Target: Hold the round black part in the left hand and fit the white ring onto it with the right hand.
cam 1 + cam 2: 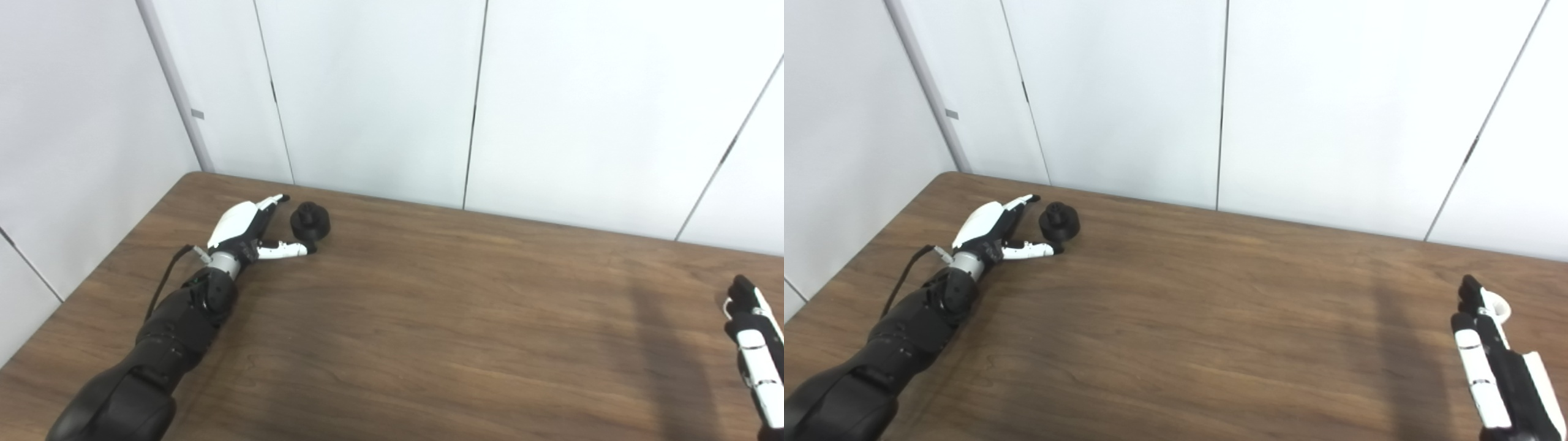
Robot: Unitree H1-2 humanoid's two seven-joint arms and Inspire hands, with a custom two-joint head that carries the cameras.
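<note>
Nothing here can be read: no lettering, label, brand mark or number shows on anything in either view.

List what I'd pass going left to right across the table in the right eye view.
Left hand → round black part → a long bare stretch of table → right hand, with the white ring at its fingertips.
</note>
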